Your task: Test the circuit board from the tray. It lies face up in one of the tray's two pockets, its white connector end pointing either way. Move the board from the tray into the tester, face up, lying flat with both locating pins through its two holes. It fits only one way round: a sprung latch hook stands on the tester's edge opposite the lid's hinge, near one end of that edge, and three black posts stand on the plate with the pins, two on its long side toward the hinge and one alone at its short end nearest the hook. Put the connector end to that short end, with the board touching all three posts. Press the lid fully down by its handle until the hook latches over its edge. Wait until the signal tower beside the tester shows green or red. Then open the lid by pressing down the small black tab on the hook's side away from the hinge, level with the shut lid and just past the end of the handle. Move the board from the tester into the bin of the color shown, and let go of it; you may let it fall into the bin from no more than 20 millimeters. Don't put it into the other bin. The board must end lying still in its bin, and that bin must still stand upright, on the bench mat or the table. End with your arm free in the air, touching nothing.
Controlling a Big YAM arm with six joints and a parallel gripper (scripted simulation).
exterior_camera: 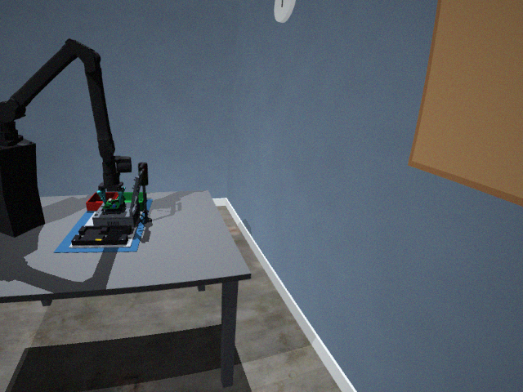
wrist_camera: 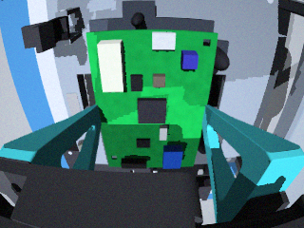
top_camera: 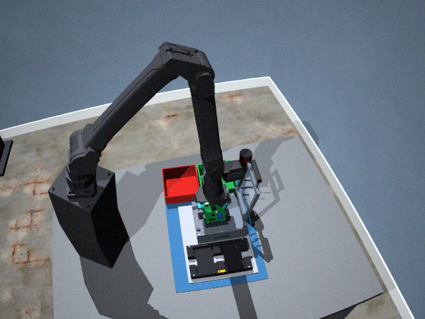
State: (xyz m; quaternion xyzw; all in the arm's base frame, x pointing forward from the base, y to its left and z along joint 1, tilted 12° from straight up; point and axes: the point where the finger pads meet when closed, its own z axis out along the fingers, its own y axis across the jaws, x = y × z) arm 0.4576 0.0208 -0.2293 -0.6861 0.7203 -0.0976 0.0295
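Observation:
My gripper [top_camera: 213, 207] [exterior_camera: 111, 198] [wrist_camera: 151, 112] points down over the tester [top_camera: 219, 230] [exterior_camera: 113, 220]. Its teal fingertips meet the two long edges of the green circuit board [top_camera: 215, 217] [exterior_camera: 113, 205] [wrist_camera: 185, 104], so it looks shut on the board. The board is face up and looks level over the tester's plate. In the wrist view its white-connector end points to the lone black post [wrist_camera: 138, 20]; the black latch part [wrist_camera: 40, 34] is at upper left. Whether the board rests on the pins is hidden. The lid [top_camera: 251, 207] [exterior_camera: 136, 196] stands open on the right.
The tray [top_camera: 203, 263] [exterior_camera: 101, 237] lies in front, both pockets empty. The red bin [top_camera: 180, 196] [exterior_camera: 91, 205] stands behind left. The green bin [top_camera: 230, 185] [exterior_camera: 138, 198] is partly hidden behind the arm. The raised lid is close to the wrist's right side. The signal tower's lit colour cannot be made out.

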